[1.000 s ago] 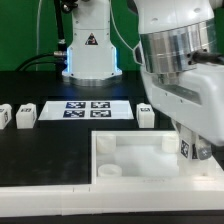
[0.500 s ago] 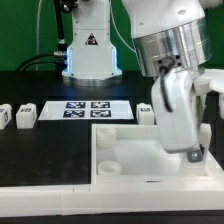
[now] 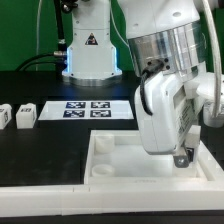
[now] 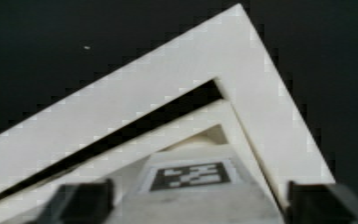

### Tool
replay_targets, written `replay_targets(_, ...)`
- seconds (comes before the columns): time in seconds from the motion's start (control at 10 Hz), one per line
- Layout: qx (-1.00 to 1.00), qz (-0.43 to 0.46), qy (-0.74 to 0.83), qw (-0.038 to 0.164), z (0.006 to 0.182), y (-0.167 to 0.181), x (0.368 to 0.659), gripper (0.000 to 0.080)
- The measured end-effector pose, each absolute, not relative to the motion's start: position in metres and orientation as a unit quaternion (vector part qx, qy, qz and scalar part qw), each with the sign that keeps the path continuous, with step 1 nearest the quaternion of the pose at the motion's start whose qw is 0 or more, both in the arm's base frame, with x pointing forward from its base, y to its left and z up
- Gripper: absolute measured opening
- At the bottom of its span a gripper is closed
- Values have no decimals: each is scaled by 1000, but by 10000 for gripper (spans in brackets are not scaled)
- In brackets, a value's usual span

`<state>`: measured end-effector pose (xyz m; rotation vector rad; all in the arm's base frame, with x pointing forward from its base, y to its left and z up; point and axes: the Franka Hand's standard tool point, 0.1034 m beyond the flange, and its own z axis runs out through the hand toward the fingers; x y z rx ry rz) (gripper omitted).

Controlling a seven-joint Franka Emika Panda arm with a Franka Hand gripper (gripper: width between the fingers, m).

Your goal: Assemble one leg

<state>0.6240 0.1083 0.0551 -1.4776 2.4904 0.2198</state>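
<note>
My gripper [image 3: 181, 157] hangs over the exterior view's right side of the large white tray-like piece [image 3: 110, 165]. In the wrist view its two dark fingers [image 4: 78, 200] stand wide apart on either side of a white leg with a black-and-white tag [image 4: 194, 177], and the gripper [image 4: 197, 203] is shut on it. A corner of the tray [image 4: 247, 90] lies below the leg. In the exterior view the arm hides nearly all of the held leg. Two more legs [image 3: 4, 117] [image 3: 26, 115] stand at the far left.
The marker board [image 3: 85, 109] lies on the black table behind the tray. The robot's base [image 3: 90, 50] stands behind it. The tray has raised rims and round corner sockets [image 3: 104, 147]. The arm's bulk covers the exterior view's right half.
The arm has moved toward the exterior view's left with the leg in the gripper. It now hides the loose leg that stood by the marker board's right end.
</note>
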Motion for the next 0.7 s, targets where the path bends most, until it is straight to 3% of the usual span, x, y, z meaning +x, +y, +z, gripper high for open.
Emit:
replay_targets(0.1,-506,75,851,118,55,108,624,588)
replay_targets(0.2,-506,72,851,123,57,108,622,630)
replay_targets(0.5,-499,79,853,131,85,116,597,646)
replay_targets(0.7,-507,84,848,128,86,123,593,648)
